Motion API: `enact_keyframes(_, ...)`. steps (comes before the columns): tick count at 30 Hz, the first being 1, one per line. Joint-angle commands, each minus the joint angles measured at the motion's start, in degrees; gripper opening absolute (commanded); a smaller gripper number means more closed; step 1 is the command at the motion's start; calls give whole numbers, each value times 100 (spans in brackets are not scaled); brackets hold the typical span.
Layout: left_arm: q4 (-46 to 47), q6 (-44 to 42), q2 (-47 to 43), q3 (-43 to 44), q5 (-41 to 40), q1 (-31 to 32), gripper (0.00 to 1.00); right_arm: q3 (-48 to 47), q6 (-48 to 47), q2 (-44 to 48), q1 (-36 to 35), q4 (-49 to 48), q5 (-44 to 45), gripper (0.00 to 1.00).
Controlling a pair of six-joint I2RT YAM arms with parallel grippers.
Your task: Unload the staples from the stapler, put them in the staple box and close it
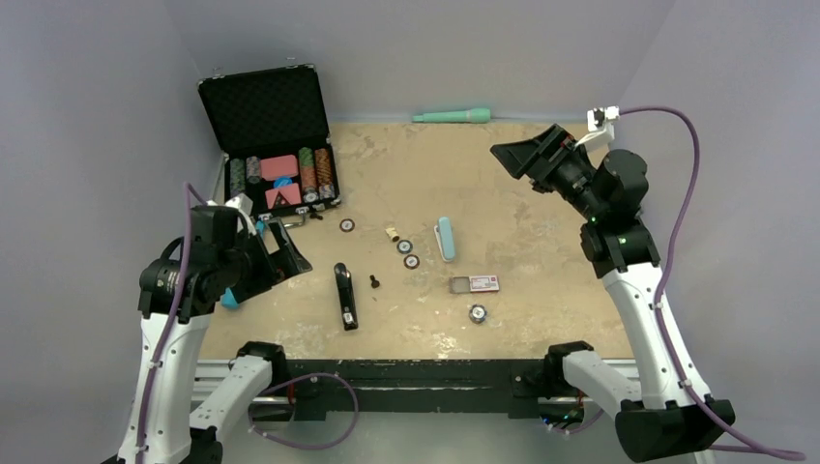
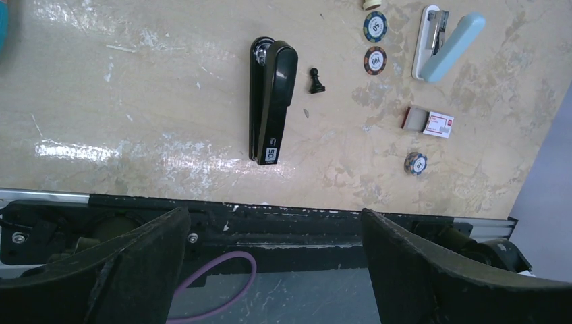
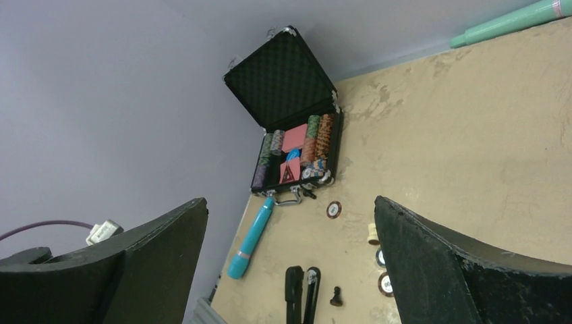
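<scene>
The black plastic stapler (image 2: 272, 101), its white end label seemingly reading "50", lies near the front edge of the beige table (image 2: 135, 101), with bare tabletop to its left. To its right are a black pawn (image 2: 316, 81), chips marked "100" (image 2: 375, 60), and a pale-blue stapler (image 2: 450, 46) splayed open. Individual staples are too small to make out. The left gripper (image 2: 273, 223) and right gripper (image 3: 290, 202) both gape wide and hold nothing.

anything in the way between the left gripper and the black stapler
Nothing visible. The left gripper hangs open, with only bare table between it and the black stapler. The black chess pawn lies to the stapler's right, apart from it and off the path.
</scene>
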State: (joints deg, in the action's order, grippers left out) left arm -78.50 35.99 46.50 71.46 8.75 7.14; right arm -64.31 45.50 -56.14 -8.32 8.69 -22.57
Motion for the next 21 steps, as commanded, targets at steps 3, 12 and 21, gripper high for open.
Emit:
enact_keyframes(3,206,118,-9,-122,40,-46,100,107,93,90,-25,-181,-174,99)
enact_keyframes(12,82,-69,73,-96,-62,-46,99,141,579,227,-36,492,221,99)
enact_keyframes(21,-178,-216,129,-554,-164,-18,99,291,115,196,-45,1154,90,99)
